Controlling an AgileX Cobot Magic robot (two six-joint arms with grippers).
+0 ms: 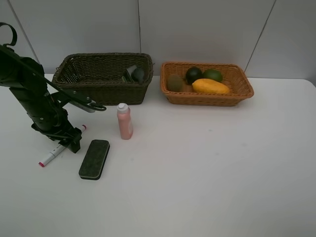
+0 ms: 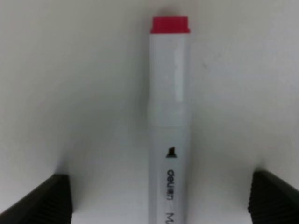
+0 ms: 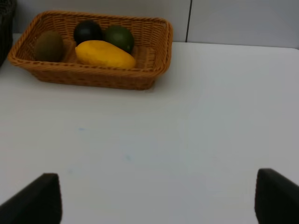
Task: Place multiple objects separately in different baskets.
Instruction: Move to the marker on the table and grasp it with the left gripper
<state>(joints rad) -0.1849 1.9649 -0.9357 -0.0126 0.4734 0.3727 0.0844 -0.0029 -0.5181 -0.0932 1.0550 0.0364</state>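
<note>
Although the high view shows the left end effector (image 2: 156, 196) only as a dark tip low over the marker (image 2: 169, 116), its wrist view shows the jaws spread wide. The marker lies on the surface (image 1: 207, 168) between them, touching neither. The eraser (image 1: 94, 159) lies just beside it, the pink bottle (image 1: 125, 121) near. Only the right wrist view shows the right end effector (image 3: 159, 200), open and empty, with the orange basket (image 3: 93, 77) well ahead.

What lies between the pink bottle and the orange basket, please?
Only bare white table, as the exterior high view shows, separates the pink bottle from the orange basket.
</note>
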